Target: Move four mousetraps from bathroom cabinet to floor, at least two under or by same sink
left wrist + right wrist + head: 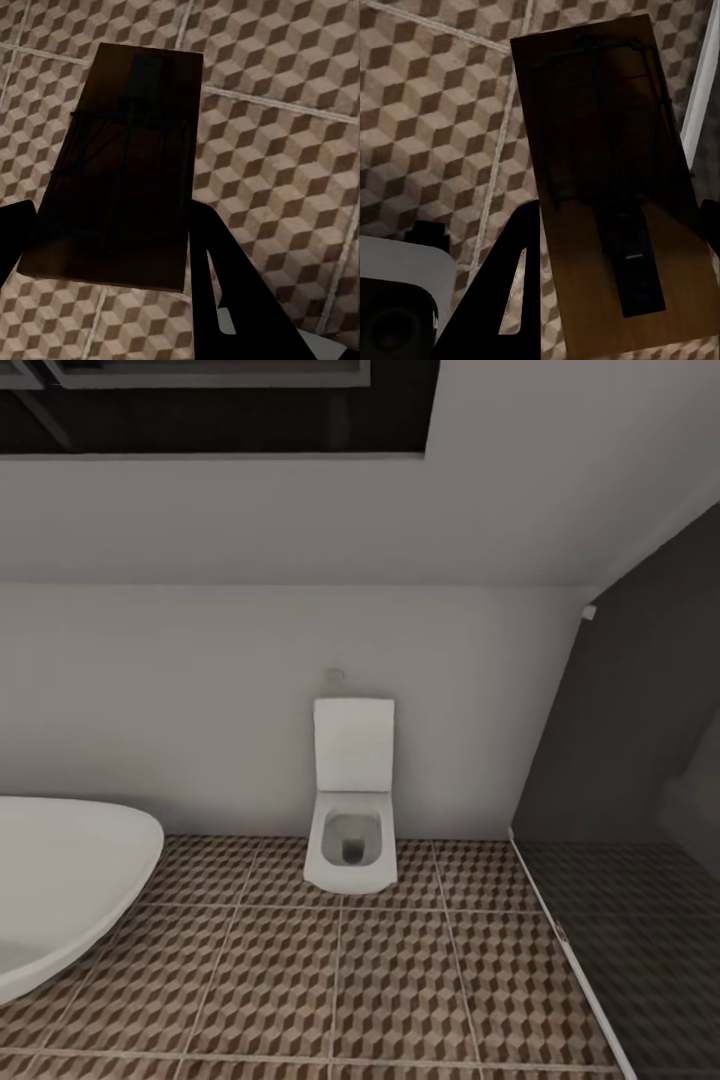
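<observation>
A mousetrap [124, 161] is pinched between the dark fingers [225, 292] of the left gripper [112, 255], and a second trap [607, 187] is clamped in the right gripper [619, 262]. Both boards are held flat and face-up above the patterned floor [400, 980], presumably so that they can be carried and set down level without tipping. In the head view a toilet [351, 830] is seen against the back wall, with the rim of a bathtub [60, 880] at the left and a dark glass partition [640, 760] at the right. Since the traps are meant to lie by the sink, the robot appears to be mid-transit, and a turn toward the vanity is probably needed before release.
</observation>
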{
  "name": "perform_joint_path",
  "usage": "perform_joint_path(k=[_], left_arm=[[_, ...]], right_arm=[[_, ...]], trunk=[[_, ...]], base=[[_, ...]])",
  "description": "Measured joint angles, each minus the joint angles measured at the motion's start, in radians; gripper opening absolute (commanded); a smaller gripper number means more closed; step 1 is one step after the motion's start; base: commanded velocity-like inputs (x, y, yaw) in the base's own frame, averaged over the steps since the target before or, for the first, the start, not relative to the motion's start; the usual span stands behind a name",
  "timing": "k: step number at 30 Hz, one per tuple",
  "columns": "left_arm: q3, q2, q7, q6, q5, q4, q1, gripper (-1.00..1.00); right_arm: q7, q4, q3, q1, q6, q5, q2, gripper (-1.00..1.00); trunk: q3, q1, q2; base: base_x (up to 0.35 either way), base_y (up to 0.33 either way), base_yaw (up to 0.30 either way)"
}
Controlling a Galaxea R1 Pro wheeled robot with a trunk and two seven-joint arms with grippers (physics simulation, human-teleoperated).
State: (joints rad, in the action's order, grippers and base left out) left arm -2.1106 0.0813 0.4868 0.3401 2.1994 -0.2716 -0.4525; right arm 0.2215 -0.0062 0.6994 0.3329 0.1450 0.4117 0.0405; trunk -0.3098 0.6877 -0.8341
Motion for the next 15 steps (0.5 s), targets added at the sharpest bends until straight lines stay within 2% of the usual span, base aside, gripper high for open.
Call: perform_joint_path(k=[9, 15], left_arm=[[0.000, 0.000, 0.000, 0.000, 0.000, 0.001, 0.000, -1.00], [-0.001, 0.000, 0.000, 0.000, -0.001, 0.000, 0.000, -1.00]], right_arm=[[-0.001, 0.000, -0.001, 0.000, 0.000, 0.005, 0.002, -1.00], [-0.001, 0.000, -0.001, 0.000, 0.000, 0.007, 0.002, -1.00]], trunk=[[0.000, 0.000, 0.000], [0.000, 0.000, 0.000]], base=[[0.328, 0.132, 0.000], [0.328, 0.045, 0.000]])
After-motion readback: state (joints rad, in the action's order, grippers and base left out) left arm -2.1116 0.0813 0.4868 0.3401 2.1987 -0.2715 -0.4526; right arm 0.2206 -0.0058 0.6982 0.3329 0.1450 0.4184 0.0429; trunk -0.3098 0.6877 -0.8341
